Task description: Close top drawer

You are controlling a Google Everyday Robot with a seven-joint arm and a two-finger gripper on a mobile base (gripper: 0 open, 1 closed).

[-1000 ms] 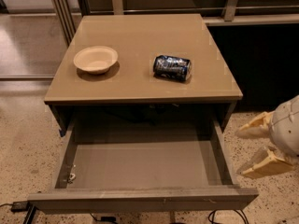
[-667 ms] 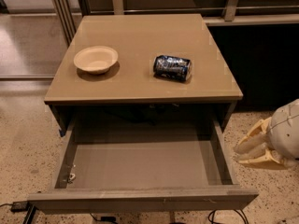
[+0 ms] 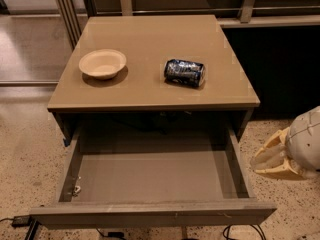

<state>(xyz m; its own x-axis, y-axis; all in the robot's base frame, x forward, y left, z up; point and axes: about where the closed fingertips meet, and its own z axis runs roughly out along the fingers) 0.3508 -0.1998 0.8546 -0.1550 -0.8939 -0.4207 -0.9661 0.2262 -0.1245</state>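
Top drawer (image 3: 150,215): pulled fully out beneath bench (image 3: 150,31), plain grey interior exposed.
End effector (image 3: 255,163): low at right, just beside drawer's right side, not touching; tips closed together, nothing gripped.
Bench top: cream bowl (image 3: 102,63) at left; dark can (image 3: 184,72) laid on side at right.

Tan-brown desk (image 3: 150,34), glossy top with pale reflections. Top drawer (image 3: 150,215) grey-brown, front edge flecked with light scuffs, plain grey inside. Cream bowl (image 3: 102,64), unpatterned, on desk at left. Can (image 3: 185,72) dark blue-black with silvery-white markings, on desk at right. Gripper (image 3: 257,164) pale cream-yellow, on whitish-grey rounded housing, right of drawer at frame edge. Floor (image 3: 25,154) beige, finely speckled. Black cable (image 3: 15,220) bottom left.
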